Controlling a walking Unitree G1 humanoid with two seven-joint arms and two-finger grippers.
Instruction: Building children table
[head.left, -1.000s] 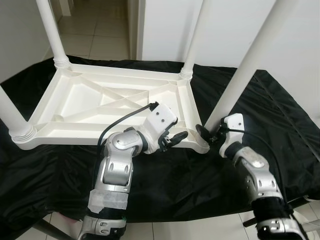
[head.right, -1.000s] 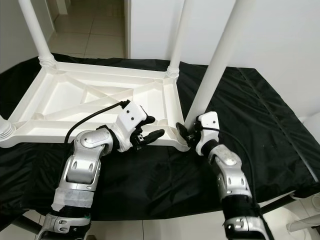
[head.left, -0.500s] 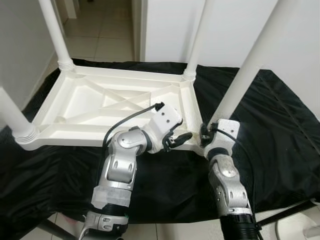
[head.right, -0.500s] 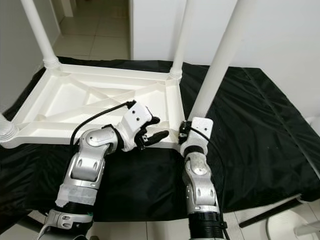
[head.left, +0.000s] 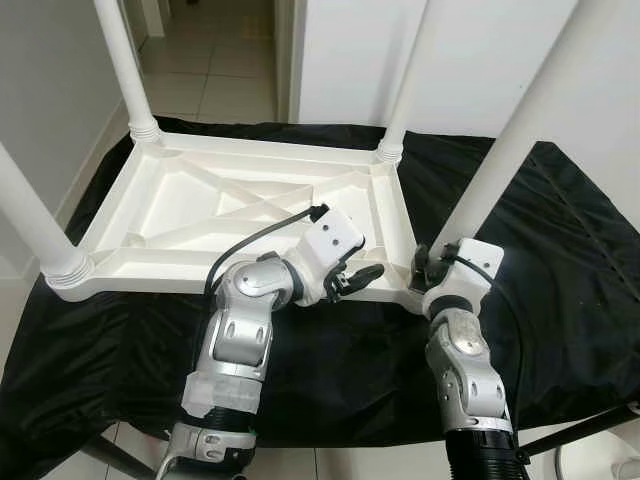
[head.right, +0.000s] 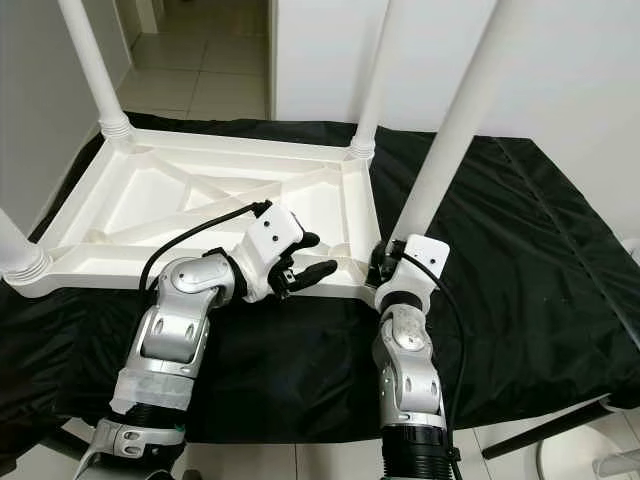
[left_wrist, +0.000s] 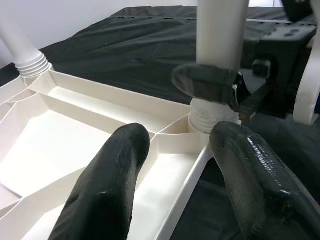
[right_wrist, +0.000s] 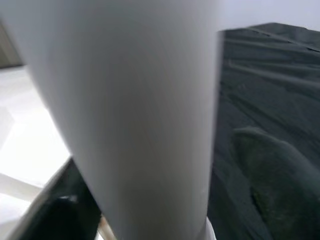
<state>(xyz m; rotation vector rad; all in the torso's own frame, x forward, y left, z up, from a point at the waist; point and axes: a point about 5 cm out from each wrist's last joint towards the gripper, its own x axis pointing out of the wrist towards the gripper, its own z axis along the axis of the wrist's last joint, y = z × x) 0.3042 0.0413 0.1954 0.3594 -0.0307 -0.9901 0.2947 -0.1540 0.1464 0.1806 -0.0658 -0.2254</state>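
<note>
Legs first, going left to right: the upside-down table top (head.left: 200, 215) lies on a black cloth (head.left: 560, 260) across the middle of the frame, ribbed underside up, I'd guess so the sockets face up for the legs. One leg (head.left: 40, 225) stands at lower left, one (head.left: 125, 70) at upper left, one (head.left: 405, 85) at top centre, all cut off by the frame edges, so I can't see their free ends. My left gripper (head.left: 352, 280) sits at centre, fingers spread wide apart with nothing between them, poised over the near rim of the top beside the near-right corner, probably ready to steady the frame. Right of it, my right gripper (head.left: 420, 268) is at the base of the fourth leg (head.left: 520, 130), open around it just above the socket, which I read as seating or twisting it in. Hard part: the right wrist view is a blurry white tube, so I can't tell whether that leg is fully home, and the gripper itself hides the joint in the head views.
</note>
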